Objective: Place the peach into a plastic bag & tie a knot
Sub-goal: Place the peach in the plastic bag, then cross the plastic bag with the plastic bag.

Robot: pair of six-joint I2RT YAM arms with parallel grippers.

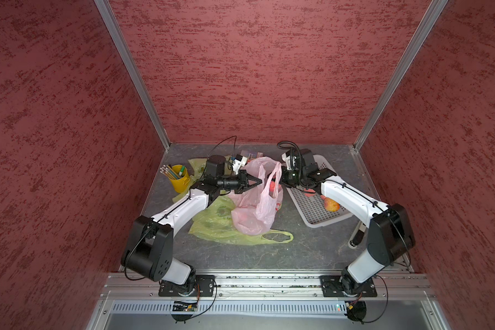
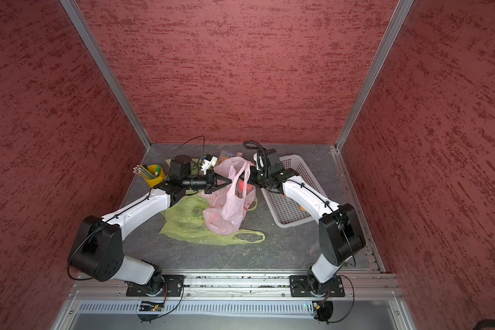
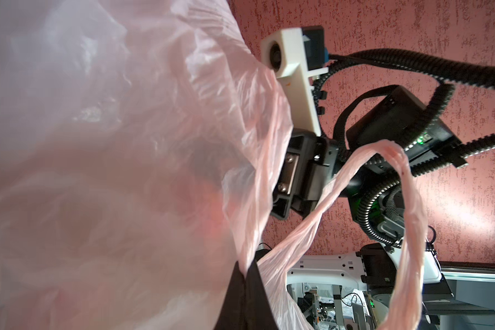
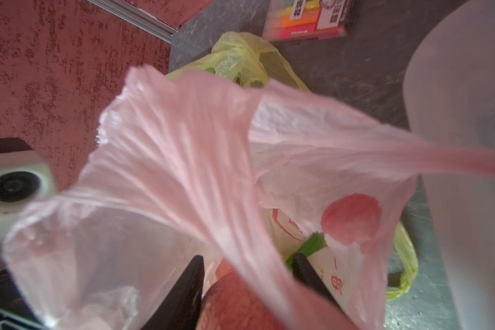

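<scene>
**Reference item.** All positions are given from the pink plastic bag (image 1: 252,211). It is a thin, translucent, crinkled film bag with two loop handles, standing slumped on the dark grey marbled tabletop (image 1: 297,251).

**Left gripper** (image 1: 259,182). It is at the bag's upper rim, on the left-arm side. The jaws are fully closed and pinch a gathered fold of the pink film. The left wrist view shows the two dark, tapered fingers (image 3: 235,303) meeting on the fold, with a twisted handle loop hanging free beside them.

**Right gripper** (image 4: 247,258). It is at the bag's mouth, on the opposite side from the left gripper. The jaws stand about half apart and clamp the peach (image 4: 235,308), a round, red-mottled fruit with a matt skin. Pink film drapes across the fruit and one finger. It cannot be told whether the peach is fully past the rim.

**Surrounding items.**
- Yellow-green bag (image 1: 212,225): thin wrinkled film, lying flat partly under the pink bag and spreading out on its left-arm side.
- White basket (image 1: 312,211): rigid plastic, rectangular, with a perforated floor. It sits just beside the pink bag on its right-arm side and contains more fruits.
- Yellow cup (image 1: 180,183): cylindrical, holding pencils. It stands well apart from the pink bag, beyond the left gripper.
- Marker pack (image 4: 303,23): flat and rectangular, behind the pink bag near the back wall.
</scene>
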